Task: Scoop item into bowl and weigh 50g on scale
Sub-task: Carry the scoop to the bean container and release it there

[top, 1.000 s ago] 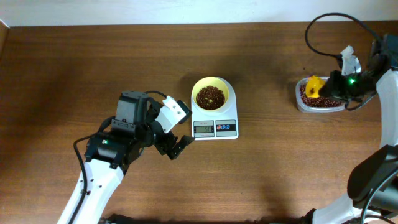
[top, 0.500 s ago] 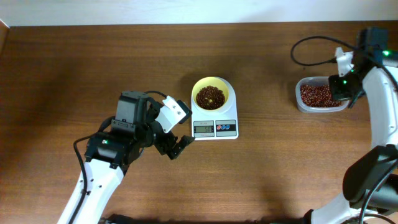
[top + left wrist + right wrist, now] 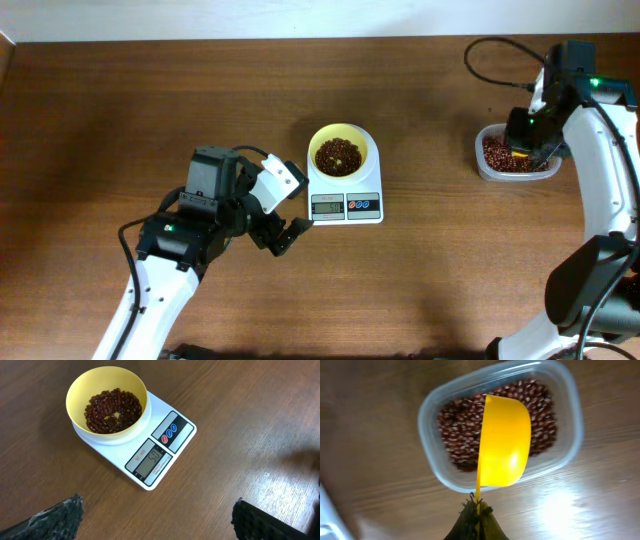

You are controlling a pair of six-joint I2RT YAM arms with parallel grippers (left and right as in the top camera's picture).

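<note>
The beans (image 3: pixel 112 410) lie heaped in the bowl (image 3: pixel 80 390), which sits on the scale (image 3: pixel 172 435). The left gripper (image 3: pixel 157 520) hangs just left of the scale, jaws spread wide and holding nothing. Well off to the right, the right gripper (image 3: pixel 477 510) is clamped tight on the handle of the scoop (image 3: pixel 505 447), held over a clear tub (image 3: pixel 565 395) with more beans.

The left arm (image 3: pixel 150 295) is a chain of smooth white shells joined by black cylindrical housings. The left claw's black fingers (image 3: pixel 52 519) look rough and pitted. The right arm (image 3: pixel 603 170) matches in white and black. A thin black cable (image 3: pixel 467 55) loops behind the right claw (image 3: pixel 476 509), near a green light.
</note>
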